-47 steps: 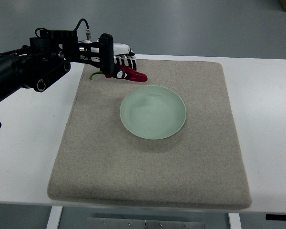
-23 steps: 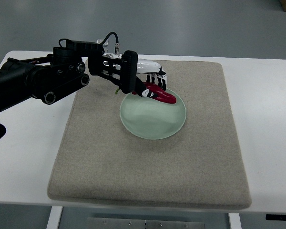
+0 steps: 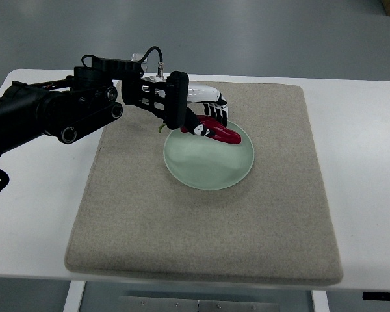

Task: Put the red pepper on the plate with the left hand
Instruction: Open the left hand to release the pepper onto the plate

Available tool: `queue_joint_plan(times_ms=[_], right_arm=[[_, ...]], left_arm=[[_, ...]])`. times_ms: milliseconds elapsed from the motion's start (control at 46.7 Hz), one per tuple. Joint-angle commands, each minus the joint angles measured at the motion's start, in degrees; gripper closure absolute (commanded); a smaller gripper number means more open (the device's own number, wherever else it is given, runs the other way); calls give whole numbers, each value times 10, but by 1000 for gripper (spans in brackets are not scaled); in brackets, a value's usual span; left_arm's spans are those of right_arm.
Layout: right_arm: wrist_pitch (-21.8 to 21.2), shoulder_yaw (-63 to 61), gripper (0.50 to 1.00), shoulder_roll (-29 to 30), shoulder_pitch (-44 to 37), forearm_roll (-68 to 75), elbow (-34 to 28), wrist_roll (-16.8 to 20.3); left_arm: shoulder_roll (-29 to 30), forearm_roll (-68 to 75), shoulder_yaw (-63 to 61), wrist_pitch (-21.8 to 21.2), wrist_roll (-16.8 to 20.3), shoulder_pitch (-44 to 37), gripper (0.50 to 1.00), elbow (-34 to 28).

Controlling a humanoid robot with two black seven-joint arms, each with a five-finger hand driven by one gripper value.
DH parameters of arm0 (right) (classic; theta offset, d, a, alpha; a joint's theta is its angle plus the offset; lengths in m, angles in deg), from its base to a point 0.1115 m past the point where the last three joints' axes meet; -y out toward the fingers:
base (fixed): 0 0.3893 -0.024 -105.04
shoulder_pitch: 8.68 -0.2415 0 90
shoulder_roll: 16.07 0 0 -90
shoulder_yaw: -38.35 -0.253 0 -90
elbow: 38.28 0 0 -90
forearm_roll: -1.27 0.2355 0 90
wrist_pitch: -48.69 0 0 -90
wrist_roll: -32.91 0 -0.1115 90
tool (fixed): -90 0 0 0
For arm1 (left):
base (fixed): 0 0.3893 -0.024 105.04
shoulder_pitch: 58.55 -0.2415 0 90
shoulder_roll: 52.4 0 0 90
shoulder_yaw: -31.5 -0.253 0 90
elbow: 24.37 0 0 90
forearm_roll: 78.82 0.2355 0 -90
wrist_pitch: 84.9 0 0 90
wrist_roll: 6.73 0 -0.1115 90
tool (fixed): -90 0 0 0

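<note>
table (image 3: 370,162) | one mat (image 3: 182,227) | one plate (image 3: 208,166) | one red pepper (image 3: 222,132) in left hand (image 3: 205,112)

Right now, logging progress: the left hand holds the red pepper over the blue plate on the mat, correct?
Not quite: the plate is pale green, not blue, as the top view shows. Otherwise right: the left hand holds the red pepper over it, on the mat.

bright, even overhead light; soft shadow beneath the plate (image 3: 208,162), mild blur throughout, no glare
</note>
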Motion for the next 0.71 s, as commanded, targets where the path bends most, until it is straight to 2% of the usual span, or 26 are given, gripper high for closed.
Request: queue_joint_plan(times_ms=[0, 64, 685], right_arm=[[0, 0, 572, 0, 0, 0, 0, 0], [0, 0, 572, 0, 0, 0, 0, 0], [1, 0, 572, 0, 0, 0, 0, 0]], left_arm=[[-1, 0, -1, 0, 0, -3, 761, 0], [-1, 0, -1, -1, 0, -5, 731, 0], [1, -6, 15, -10, -4, -7, 727, -17]])
